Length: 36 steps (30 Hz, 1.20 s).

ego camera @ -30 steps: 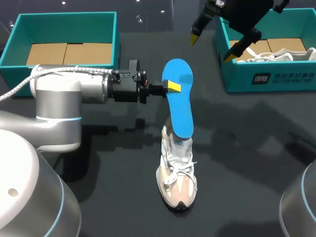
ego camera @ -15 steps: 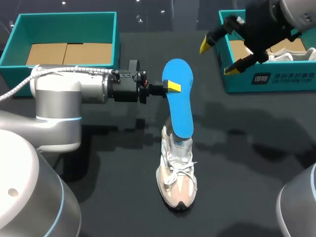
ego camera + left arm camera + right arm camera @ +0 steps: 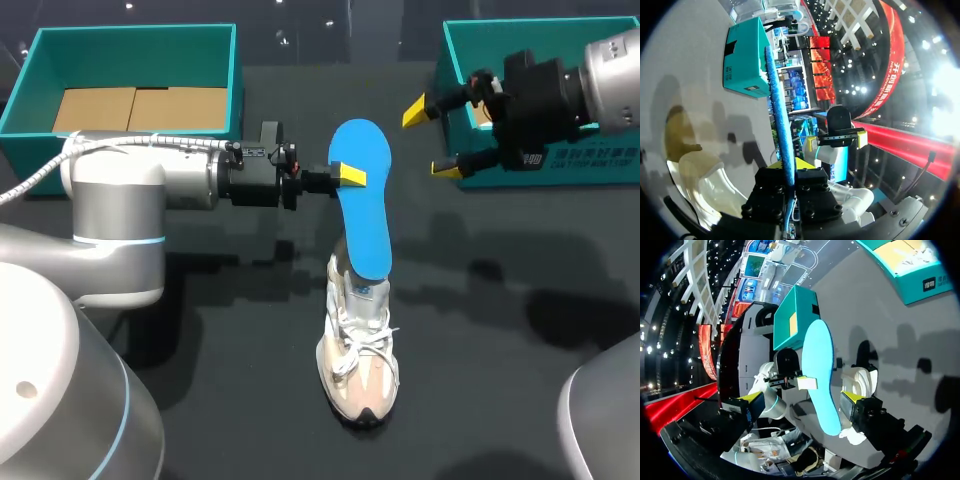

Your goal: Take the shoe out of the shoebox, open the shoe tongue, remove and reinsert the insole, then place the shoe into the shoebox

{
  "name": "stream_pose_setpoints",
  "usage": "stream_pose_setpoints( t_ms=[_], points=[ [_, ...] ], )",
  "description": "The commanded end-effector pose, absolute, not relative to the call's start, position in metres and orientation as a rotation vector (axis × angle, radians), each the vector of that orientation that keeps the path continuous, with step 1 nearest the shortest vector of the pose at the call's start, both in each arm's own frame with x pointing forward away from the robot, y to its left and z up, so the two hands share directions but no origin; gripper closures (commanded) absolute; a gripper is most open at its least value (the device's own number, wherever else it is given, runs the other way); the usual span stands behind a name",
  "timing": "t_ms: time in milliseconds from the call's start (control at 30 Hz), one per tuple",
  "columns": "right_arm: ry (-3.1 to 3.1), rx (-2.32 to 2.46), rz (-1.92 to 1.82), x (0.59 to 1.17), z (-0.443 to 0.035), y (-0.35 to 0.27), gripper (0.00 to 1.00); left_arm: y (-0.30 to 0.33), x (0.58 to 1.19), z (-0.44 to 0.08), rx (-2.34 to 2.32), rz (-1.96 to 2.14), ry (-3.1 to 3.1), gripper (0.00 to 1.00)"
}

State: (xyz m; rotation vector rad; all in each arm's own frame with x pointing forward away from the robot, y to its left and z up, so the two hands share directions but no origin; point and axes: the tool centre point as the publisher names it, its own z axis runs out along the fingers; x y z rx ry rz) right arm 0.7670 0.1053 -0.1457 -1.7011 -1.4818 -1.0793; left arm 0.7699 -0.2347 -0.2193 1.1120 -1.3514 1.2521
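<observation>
Insole [image 3: 362,200], blue and long, stands almost upright in the middle of the frame, with its lower end at the opening of the shoe [image 3: 358,350]. The left hand [image 3: 348,177] comes in from the left and is closed on the upper part of the insole, with one yellow tip lying on its face. In the left wrist view the thin edge of the insole runs straight out between the two fingers. The shoe, pale with white laces, stands on the dark worktop [image 3: 520,300] in the lower middle of the frame. The right hand [image 3: 432,138] is at the upper right, wide open and holding nothing, just in front of the teal shoebox [image 3: 560,165] and apart from the insole. A second teal box [image 3: 130,55] is at the upper left.
</observation>
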Motion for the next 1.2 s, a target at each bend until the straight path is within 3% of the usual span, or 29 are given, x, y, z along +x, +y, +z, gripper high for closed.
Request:
stream_pose_setpoints(
  t_ms=[33, 567, 1200],
  points=[
    [-1.318, -1.489, -1.253, 0.766, -0.155, 0.105, 0.0, -0.235, 0.769, -0.22, 1.113, 1.253, -1.351, 1.0],
    [-1.27, -1.447, -1.262, 0.761, -0.167, 0.097, 0.0, -0.227, 0.77, -0.217, 1.07, 1.36, -1.425, 1.0],
    [-1.249, -1.405, -1.263, 0.76, -0.17, 0.096, 0.0, -0.21, 0.783, -0.157, 0.614, 1.846, -1.863, 1.0]
  ],
)
